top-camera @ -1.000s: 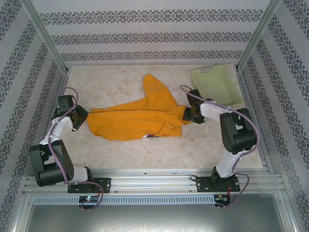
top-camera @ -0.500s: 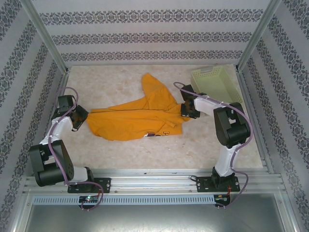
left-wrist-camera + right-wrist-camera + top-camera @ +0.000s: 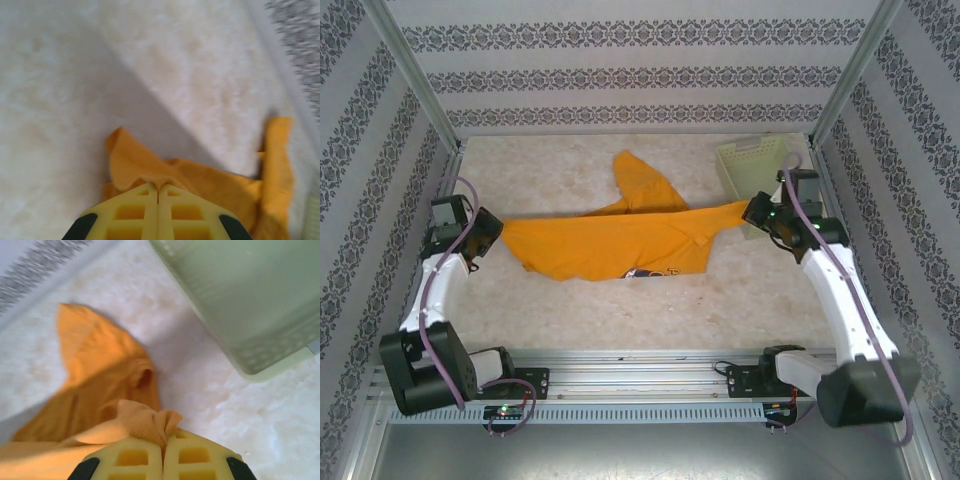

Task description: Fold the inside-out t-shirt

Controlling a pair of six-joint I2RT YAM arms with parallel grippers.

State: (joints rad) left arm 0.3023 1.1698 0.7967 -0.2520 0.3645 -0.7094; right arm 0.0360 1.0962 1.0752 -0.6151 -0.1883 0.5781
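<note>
Top external view: the shirt (image 3: 620,245) lies across the middle of the surface (image 3: 620,320), drawn out sideways between the two arms. One flap of it points toward the far side, and a bit of dark print (image 3: 650,272) peeks out at its near edge.

The left arm (image 3: 435,290) has its elbow folded low beside its base. Its pale forearm rises along the left side of the surface, and the wrist turns inward so that the left end effector (image 3: 490,238) points right, at the shirt's left edge. In the left wrist view its yellow jaws are pressed together with a fold of orange cloth (image 3: 150,170) pinched at their tips (the rest of the cloth trails off to the right over the pale surface).

The right arm (image 3: 840,290) is swung out wide. Its dark elbow hangs near the right front corner, past its base, and the long forearm reaches back and inward. The right end effector (image 3: 752,212) points left, just in front of the near left corner of the green basket (image 3: 760,160). The shirt's right end narrows to a tongue that runs straight into it. In the right wrist view the jaws are closed on a bunched knot of cloth (image 3: 145,422), with more shirt spreading away to the left and the basket (image 3: 250,300) close by at the upper right, apart from the cloth.

The gripped corners are lifted off the surface.
</note>
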